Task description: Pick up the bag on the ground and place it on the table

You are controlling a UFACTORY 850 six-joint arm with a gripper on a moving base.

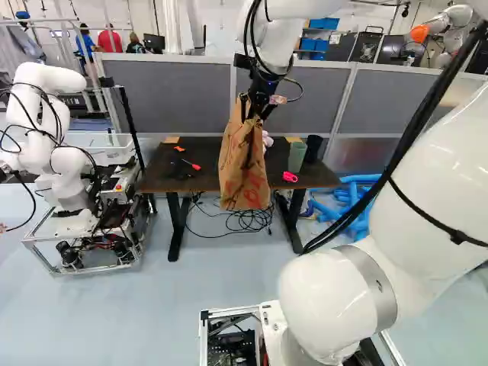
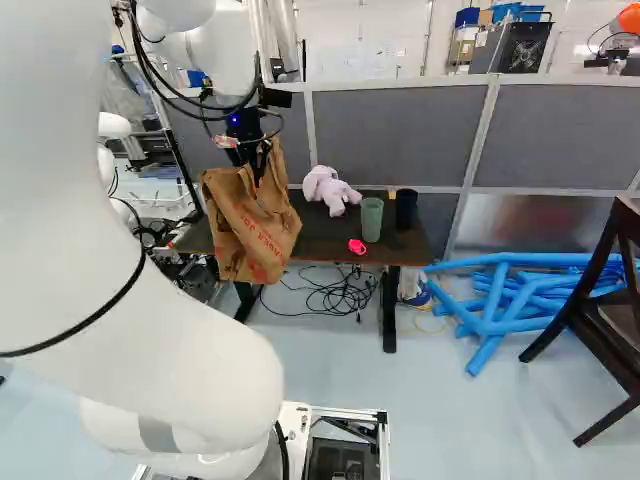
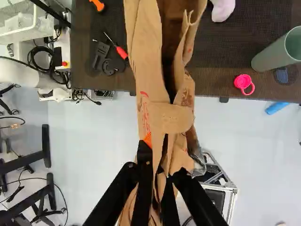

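Grasping bag (image 1: 242, 171) in end effector (image 3: 162, 165). Done: picked up, hanging beneath end effector. Left, as judged: carry fully over surface (image 1: 313, 178) ahead, set down, let go.

Plush toy (image 2: 332, 190), pale pink: by the table's (image 2: 325, 236) far edge. Green cup (image 2: 372, 220): toward the right edge. Black cup (image 2: 406, 208): beside it, nearer that edge. Pink object (image 3: 242, 81), small: by the near edge. Screwdriver (image 3: 121, 52), red-handled, with black parts (image 3: 109, 67): left half. Cables (image 1: 248, 221), tangled: floor beneath. Blue tubes (image 2: 500, 305), piled: floor, past the right edge. Chair (image 2: 578, 300), dark: beyond the tubes. Another robot (image 1: 72, 171), white: off the left edge.
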